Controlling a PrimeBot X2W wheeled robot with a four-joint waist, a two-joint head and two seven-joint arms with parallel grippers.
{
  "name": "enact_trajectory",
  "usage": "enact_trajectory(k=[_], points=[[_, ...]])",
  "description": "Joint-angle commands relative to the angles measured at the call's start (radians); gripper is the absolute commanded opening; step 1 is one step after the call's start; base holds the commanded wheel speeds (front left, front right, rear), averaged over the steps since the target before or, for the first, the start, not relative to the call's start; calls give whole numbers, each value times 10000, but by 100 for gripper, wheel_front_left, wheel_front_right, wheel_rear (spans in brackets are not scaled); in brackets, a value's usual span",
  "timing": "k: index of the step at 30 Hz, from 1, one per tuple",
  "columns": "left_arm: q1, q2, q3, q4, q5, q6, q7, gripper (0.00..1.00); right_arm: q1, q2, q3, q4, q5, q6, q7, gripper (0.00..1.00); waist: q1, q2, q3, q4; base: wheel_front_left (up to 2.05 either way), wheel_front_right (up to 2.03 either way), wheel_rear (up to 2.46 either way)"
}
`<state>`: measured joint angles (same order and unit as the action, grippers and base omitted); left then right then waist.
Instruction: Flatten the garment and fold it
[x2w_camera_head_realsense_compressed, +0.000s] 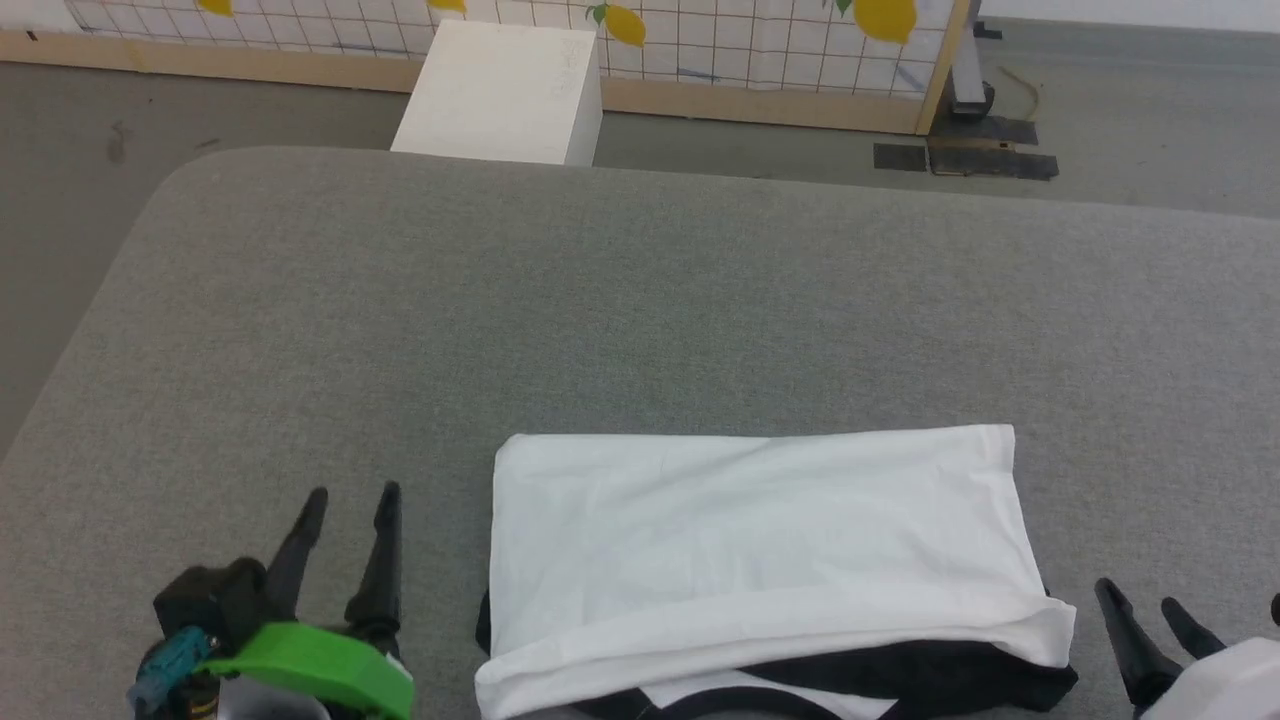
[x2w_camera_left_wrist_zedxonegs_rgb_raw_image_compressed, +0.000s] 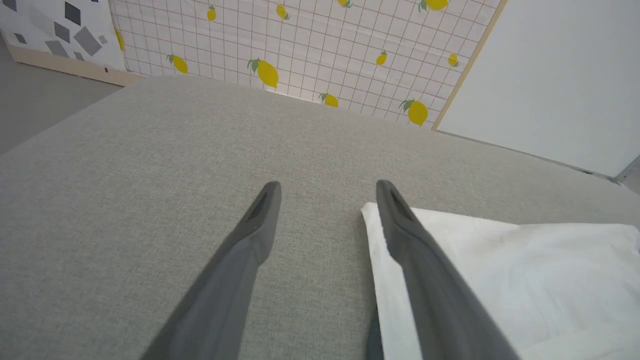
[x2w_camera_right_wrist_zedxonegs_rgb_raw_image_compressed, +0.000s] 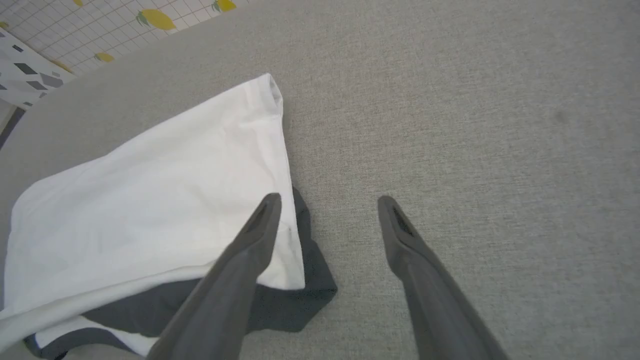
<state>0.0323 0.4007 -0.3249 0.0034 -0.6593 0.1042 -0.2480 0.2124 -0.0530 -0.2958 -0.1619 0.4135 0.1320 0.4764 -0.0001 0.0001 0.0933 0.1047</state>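
Note:
The garment (x2w_camera_head_realsense_compressed: 760, 540) lies folded on the grey table, a white rectangle with black sleeve fabric showing under its near edge. My left gripper (x2w_camera_head_realsense_compressed: 352, 503) stands open just left of the garment's left edge, nothing between its fingers. In the left wrist view my left gripper (x2w_camera_left_wrist_zedxonegs_rgb_raw_image_compressed: 327, 192) is spread over bare table, the garment (x2w_camera_left_wrist_zedxonegs_rgb_raw_image_compressed: 525, 280) beside the right finger. My right gripper (x2w_camera_head_realsense_compressed: 1140, 600) is open at the garment's right side. In the right wrist view my right gripper (x2w_camera_right_wrist_zedxonegs_rgb_raw_image_compressed: 330, 205) is empty; the garment (x2w_camera_right_wrist_zedxonegs_rgb_raw_image_compressed: 150, 200) lies to its left, a black sleeve (x2w_camera_right_wrist_zedxonegs_rgb_raw_image_compressed: 300, 295) poking out.
The grey table (x2w_camera_head_realsense_compressed: 600, 300) stretches far beyond the garment, its rounded corner at the far left. Past it on the floor stands a white box (x2w_camera_head_realsense_compressed: 505, 95) before a lemon-print panel (x2w_camera_head_realsense_compressed: 760, 40). Dark floor plates (x2w_camera_head_realsense_compressed: 965, 160) lie at the far right.

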Motion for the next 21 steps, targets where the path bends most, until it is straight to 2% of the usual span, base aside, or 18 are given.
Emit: enact_trajectory(k=[1,9,15,20,21], points=[[-350,-169,185,150,339,57,-98,100,-348,25,51,413,286,-13,-266,100,1,-1,-25,7,0,0,0],[-941,-1279,1808,190,2190,-340,-134,100,-1548,26,577,3261,1852,-13,-512,100,1,-1,-36,-42,0,0,0],[-850,-1952,2587,307,3029,-903,-136,100,-2307,27,1096,4814,1936,-13,9,100,1,-1,36,-104,0,0,0],[-787,-2334,2980,472,3449,-1349,-136,100,-2693,27,1451,5407,1630,-13,635,100,1,-1,107,-78,0,0,0],[-772,-2415,3045,506,3541,-1425,-136,100,-2719,27,1583,5464,1677,-13,842,93,1,-1,113,-66,0,0,0]])
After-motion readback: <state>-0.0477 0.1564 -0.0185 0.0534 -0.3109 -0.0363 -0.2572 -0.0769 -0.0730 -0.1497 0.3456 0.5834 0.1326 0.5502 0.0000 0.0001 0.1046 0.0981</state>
